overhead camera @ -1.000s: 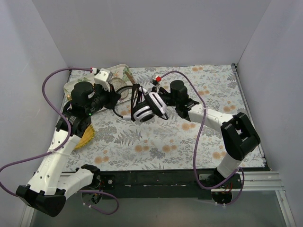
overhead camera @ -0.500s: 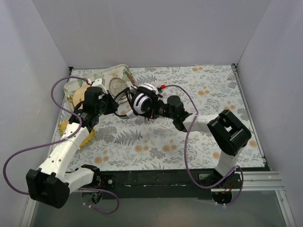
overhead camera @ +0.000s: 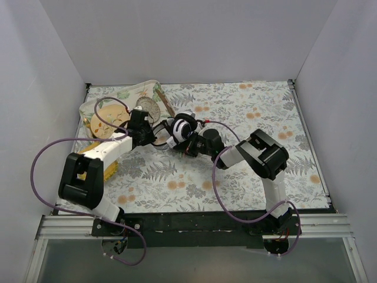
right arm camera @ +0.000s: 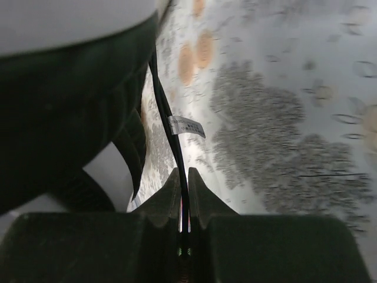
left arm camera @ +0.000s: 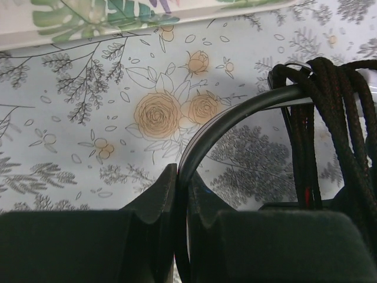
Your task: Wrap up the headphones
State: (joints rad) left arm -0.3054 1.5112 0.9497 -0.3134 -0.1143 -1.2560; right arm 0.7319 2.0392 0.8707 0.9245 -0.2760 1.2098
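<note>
**Inspector A:** What had moved since the earlier frame?

**Inspector B:** Both arms had folded inward, their elbows drawn toward the middle. The headphones (overhead camera: 181, 127) had stayed in the upper middle of the overhead view, held between the two grippers.

**A:** State of the jaws?

**B:** The left gripper (left arm camera: 181, 177) was pressed together on the headband (left arm camera: 235, 112), which ran up out of the jaws and curved right. The right gripper (right arm camera: 183, 177) pinched the thin cable (right arm camera: 171, 121) just below a white tag (right arm camera: 187, 125).

**A:** Obstructions?

**B:** Wound turns of the cable hung over the headband at the right of the left wrist view. An ear cup (right arm camera: 70, 88) filled the upper left of the right wrist view, close beside the jaws.

**A:** Surroundings?

**B:** A floral tablecloth (overhead camera: 253, 112) lay beneath. A leaf-printed tray (overhead camera: 134, 89) sat upper left, and a yellow object (overhead camera: 108, 171) was at the left, beside the left arm.
</note>
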